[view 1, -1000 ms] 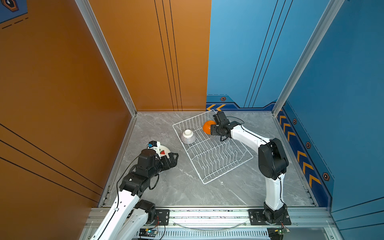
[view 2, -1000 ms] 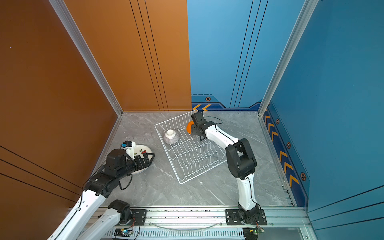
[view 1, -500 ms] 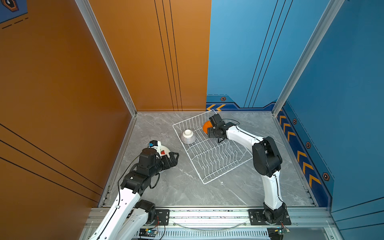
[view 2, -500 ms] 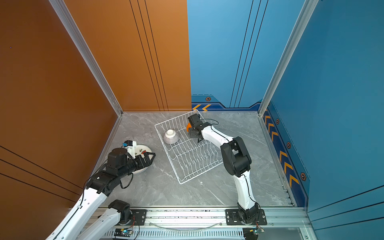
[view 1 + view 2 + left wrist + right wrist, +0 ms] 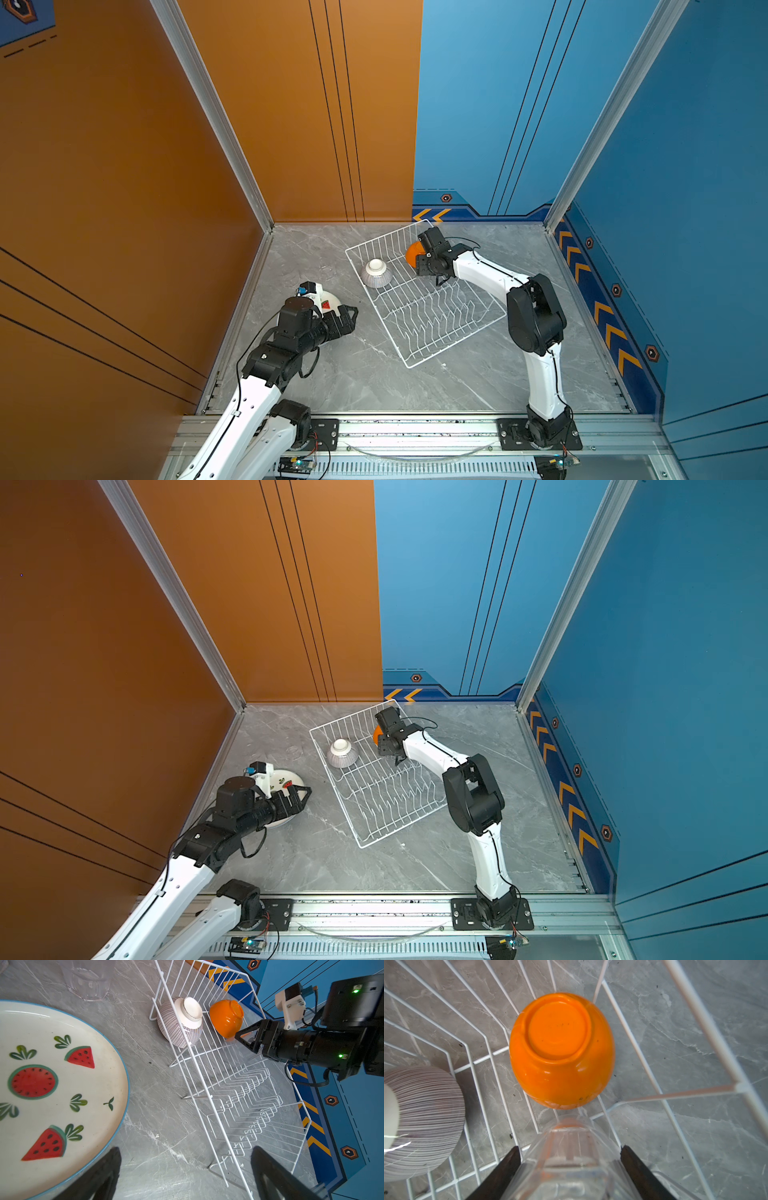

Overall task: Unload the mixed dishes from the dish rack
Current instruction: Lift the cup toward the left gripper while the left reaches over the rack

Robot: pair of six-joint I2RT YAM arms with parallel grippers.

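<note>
Right gripper clamped on a glass inside the dish rack; left gripper open beside the watermelon plate.

The right gripper reached into the far end of the dish rack, its fingers pressed against both sides of a clear glass just beside the upturned orange bowl. The striped bowl (also upside down) sat in the rack's neighbouring corner. The left gripper hung with its jaws spread wide and empty above the grey table, next to the watermelon plate, which lay flat outside the rack. A second glass stood on the table near the plate.
</note>
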